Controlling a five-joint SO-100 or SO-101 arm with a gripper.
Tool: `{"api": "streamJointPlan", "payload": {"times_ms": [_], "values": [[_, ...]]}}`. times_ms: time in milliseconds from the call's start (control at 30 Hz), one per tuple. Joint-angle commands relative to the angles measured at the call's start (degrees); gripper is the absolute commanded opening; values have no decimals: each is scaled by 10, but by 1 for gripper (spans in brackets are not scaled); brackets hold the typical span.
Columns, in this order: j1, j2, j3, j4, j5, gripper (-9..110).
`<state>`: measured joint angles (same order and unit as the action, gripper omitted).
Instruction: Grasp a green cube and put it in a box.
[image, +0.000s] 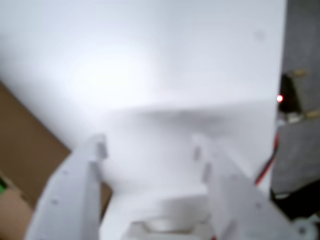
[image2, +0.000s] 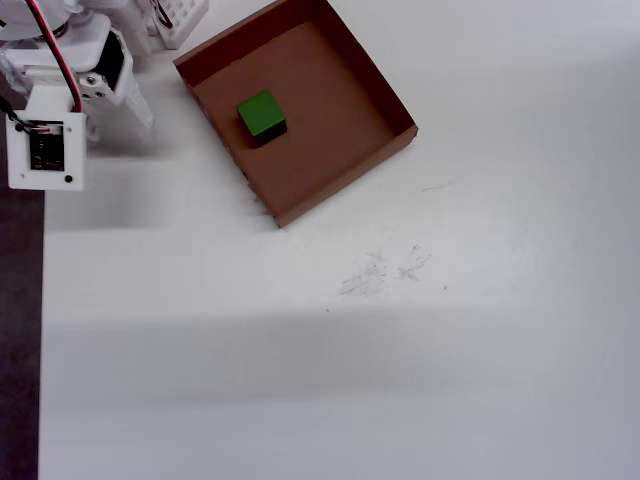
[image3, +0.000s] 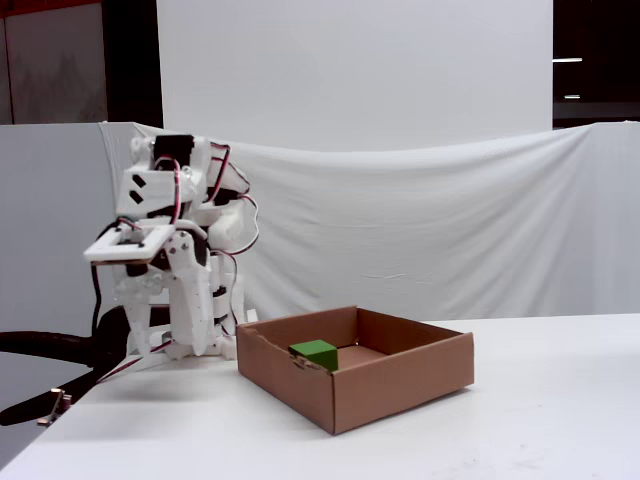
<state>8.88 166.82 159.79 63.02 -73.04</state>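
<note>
White table (image2: 400, 380) with a white sheet hung behind it, that's the whole setup we've got here. In the wrist view the gripper (image: 150, 147) has its two fingers spread well apart with nothing between them, just blurry bare tabletop underneath. The arm (image3: 175, 260) is folded up beside the box (image3: 400, 385), not touching it. The green cube (image2: 261, 115) sits flat on the box floor, plain matte green, near the wall closest to the arm.
</note>
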Motion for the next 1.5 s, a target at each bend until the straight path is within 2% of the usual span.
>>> {"api": "streamJointPlan", "payload": {"times_ms": [0,233,500,1467], "values": [[18,58,19,20,20,23],[21,156,83,66,54,23],[11,156,105,70,88,23],[10,156,105,81,88,23]]}}
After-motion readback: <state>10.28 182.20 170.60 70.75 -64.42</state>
